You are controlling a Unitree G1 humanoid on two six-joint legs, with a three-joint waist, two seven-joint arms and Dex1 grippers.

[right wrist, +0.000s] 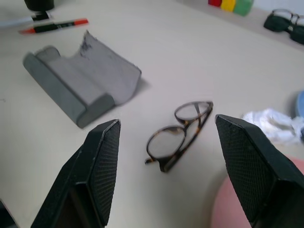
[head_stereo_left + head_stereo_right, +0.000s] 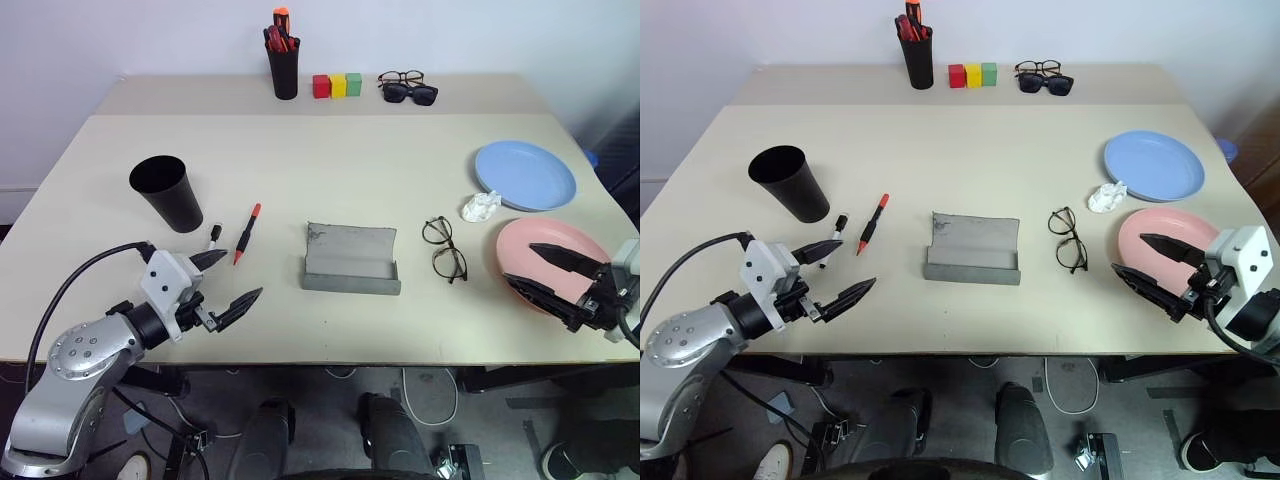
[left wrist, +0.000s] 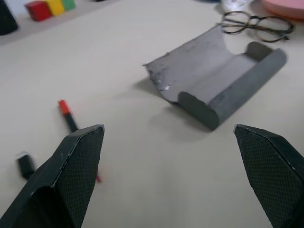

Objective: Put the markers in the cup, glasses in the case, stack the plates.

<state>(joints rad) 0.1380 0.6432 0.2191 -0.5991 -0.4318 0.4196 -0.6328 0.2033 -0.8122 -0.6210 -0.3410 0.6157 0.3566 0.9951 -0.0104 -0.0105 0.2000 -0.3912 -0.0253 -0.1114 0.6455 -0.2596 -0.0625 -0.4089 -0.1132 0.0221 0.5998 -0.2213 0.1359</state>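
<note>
Right wrist view shows your right gripper (image 1: 166, 166) empty with jaws apart, aimed at the glasses (image 1: 178, 134): light, fragile wire, so pinch the bridge.

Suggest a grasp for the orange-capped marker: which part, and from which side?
Grip the orange-capped marker across its black barrel near mid-length, from above. It lies flat on the table, so only the long sides are free to pinch. Turn the open left claw square to the barrel. It is the nearer claw. The shorter marker lies close on the cup side, so keep that finger tight to the barrel.
</note>
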